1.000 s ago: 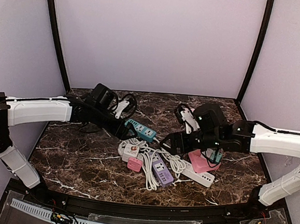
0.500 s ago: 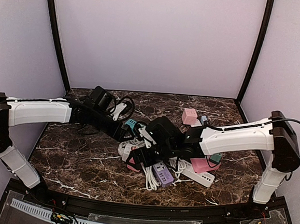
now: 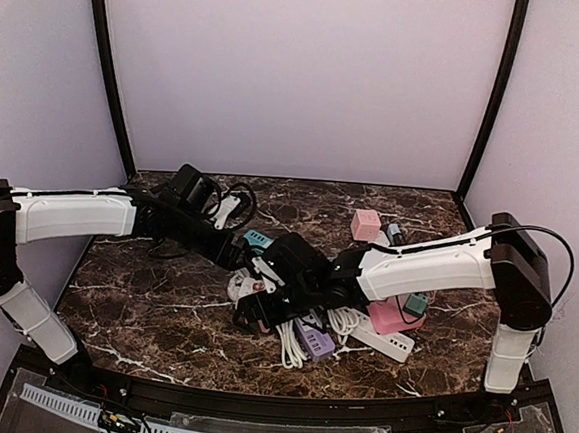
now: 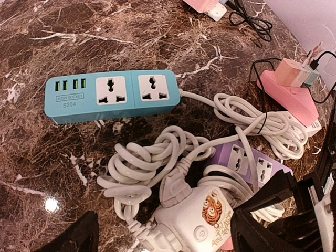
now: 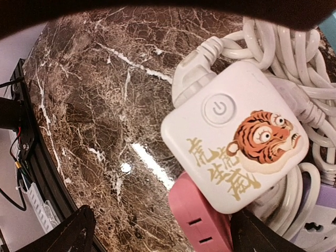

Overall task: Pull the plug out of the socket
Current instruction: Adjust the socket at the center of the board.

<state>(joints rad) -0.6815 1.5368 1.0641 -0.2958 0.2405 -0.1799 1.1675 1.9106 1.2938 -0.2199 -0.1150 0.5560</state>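
Right gripper [image 5: 163,233] spread above tiger socket [image 5: 236,134]; pink adapter [image 5: 202,223], cords [image 5: 268,42] alongside.

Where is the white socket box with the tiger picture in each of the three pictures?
Top view: the tiger box sits just left of centre in the cord pile, partly hidden.
Left wrist: bottom centre.
Right wrist: centre-right, large.
Shared landmark: the purple power strip lying beside it.

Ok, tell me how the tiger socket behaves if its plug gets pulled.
Likely light: the tiger socket is a small plastic cube and may slide on the glossy table. The looped white cord looks floppy and should drag along.
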